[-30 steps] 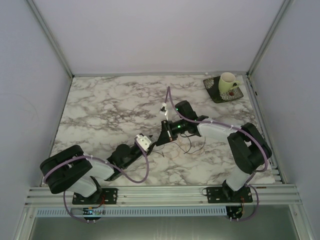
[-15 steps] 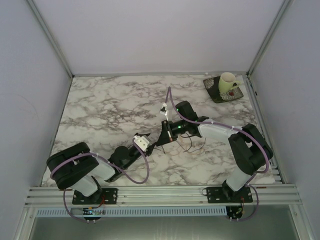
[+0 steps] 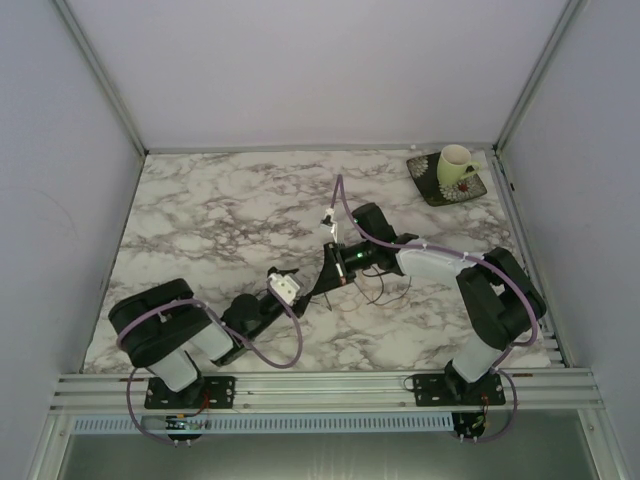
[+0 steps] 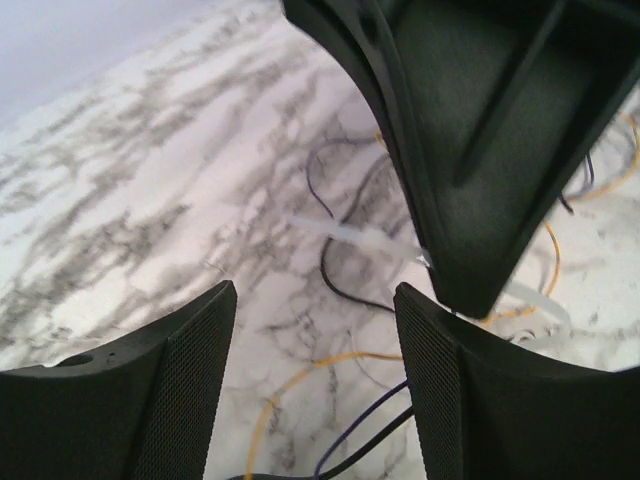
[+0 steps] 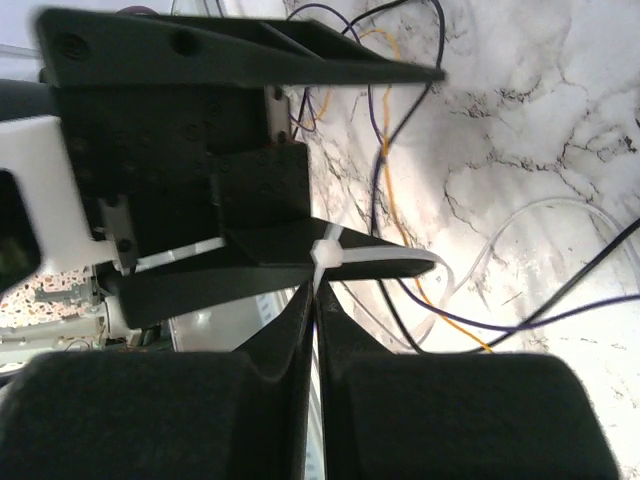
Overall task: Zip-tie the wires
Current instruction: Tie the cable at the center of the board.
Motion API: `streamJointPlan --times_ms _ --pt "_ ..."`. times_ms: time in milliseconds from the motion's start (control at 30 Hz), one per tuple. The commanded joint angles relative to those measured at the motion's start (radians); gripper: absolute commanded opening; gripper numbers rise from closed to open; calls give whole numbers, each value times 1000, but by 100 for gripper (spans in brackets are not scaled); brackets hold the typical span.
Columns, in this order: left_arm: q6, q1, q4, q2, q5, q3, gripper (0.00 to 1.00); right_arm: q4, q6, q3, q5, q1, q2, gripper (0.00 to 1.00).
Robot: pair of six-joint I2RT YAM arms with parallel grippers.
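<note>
The left claw (image 4: 312,295) stands apart beside the zip tie (image 5: 370,262). The right claw (image 5: 315,295), pressed together, appears to pinch the tie just under its head, though the overlap is hard to read. The wires (image 4: 322,262) lie loose on the desk (image 3: 220,210) below. With only one claw holding, the strap could twist or slip off the strands.

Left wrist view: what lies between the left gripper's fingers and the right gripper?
In the left wrist view, the wires on the marble table and a pale zip tie held above it by the right gripper lie between the left gripper and the right gripper.
</note>
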Motion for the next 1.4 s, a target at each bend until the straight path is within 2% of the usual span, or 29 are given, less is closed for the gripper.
streamJointPlan --times_ms 0,200,433,600,733,1133,1300,1367 --pt "-9 -6 260 69 60 -2 66 82 27 8 -44 2 -31 0" --pt "-18 -6 265 65 82 6 59 96 44 -7 -61 0 -44 0" --pt "-79 18 266 -21 64 -15 59 98 43 -14 -55 -6 -38 0" --pt "-98 30 253 -58 102 -2 57 108 48 -8 -61 -6 -40 0" --pt "-109 32 248 -52 131 7 51 113 49 -10 -64 -5 -41 0" --pt "-119 32 265 -20 200 65 45 138 68 -18 -86 7 -46 0" --pt "-109 32 266 -23 212 76 33 138 70 -17 -77 6 -50 0" --pt "-110 31 266 -24 217 71 22 138 71 -15 -73 5 -51 0"
